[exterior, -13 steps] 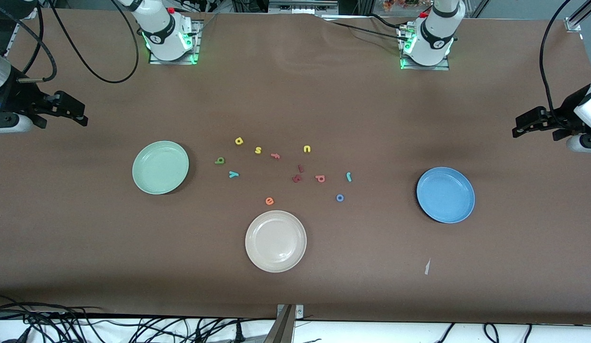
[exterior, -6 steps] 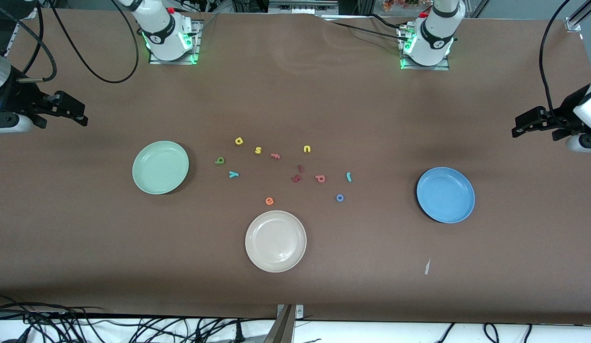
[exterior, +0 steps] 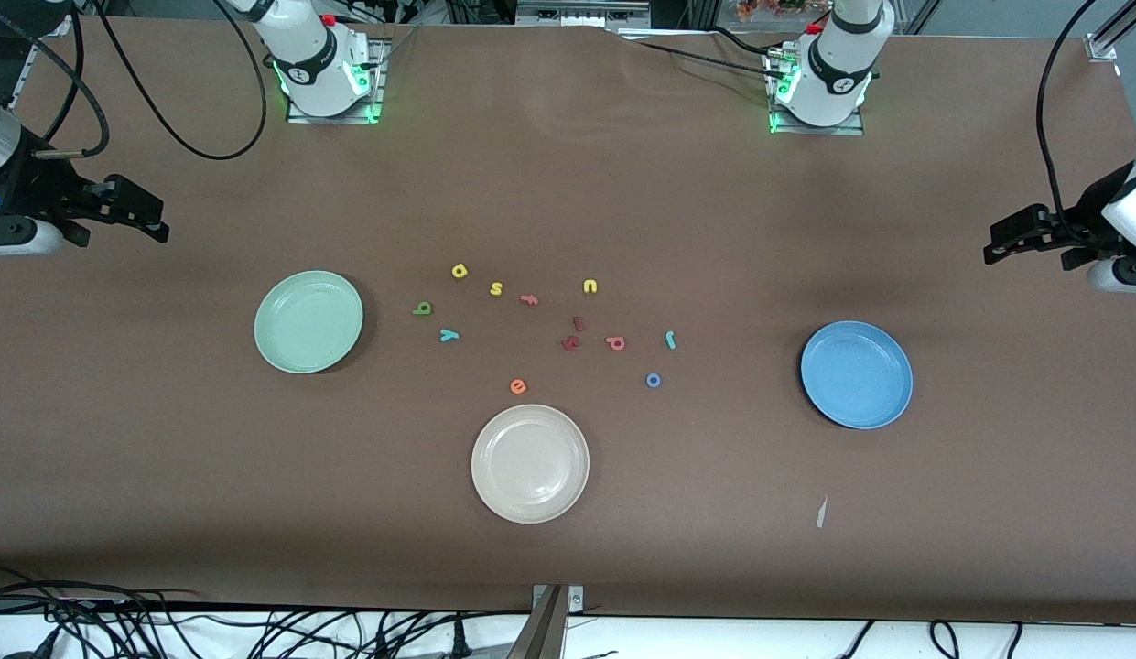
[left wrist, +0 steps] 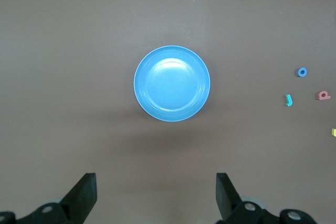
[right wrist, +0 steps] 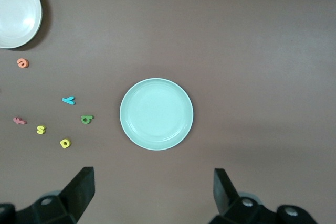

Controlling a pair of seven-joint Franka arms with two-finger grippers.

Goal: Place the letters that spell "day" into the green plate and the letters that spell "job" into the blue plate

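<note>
The green plate point(exterior: 308, 321) point(right wrist: 156, 114) lies toward the right arm's end, the blue plate point(exterior: 856, 374) point(left wrist: 171, 83) toward the left arm's end. Between them the letters lie loose on the table: olive d point(exterior: 423, 308) point(right wrist: 86, 119), yellow a point(exterior: 459, 271) point(right wrist: 65, 143), teal y point(exterior: 449, 335) point(right wrist: 68, 99), teal j point(exterior: 670, 340) point(left wrist: 288, 99), blue o point(exterior: 654, 380) point(left wrist: 302, 72), pinkish-red b point(exterior: 615, 342) point(left wrist: 323, 96). My right gripper point(exterior: 156, 220) point(right wrist: 154, 190) hangs open and empty high above its end of the table. My left gripper point(exterior: 996, 243) point(left wrist: 156, 192) hangs the same way over its own end. Both arms wait.
A cream-white plate point(exterior: 530, 463) point(right wrist: 16, 9) lies nearer the front camera than the letters. Other letters lie among them: yellow s point(exterior: 496, 289), pink f point(exterior: 529, 299), yellow u point(exterior: 590, 286), orange e point(exterior: 518, 386), two dark red ones point(exterior: 570, 343). A paper scrap point(exterior: 820, 513) lies near the blue plate.
</note>
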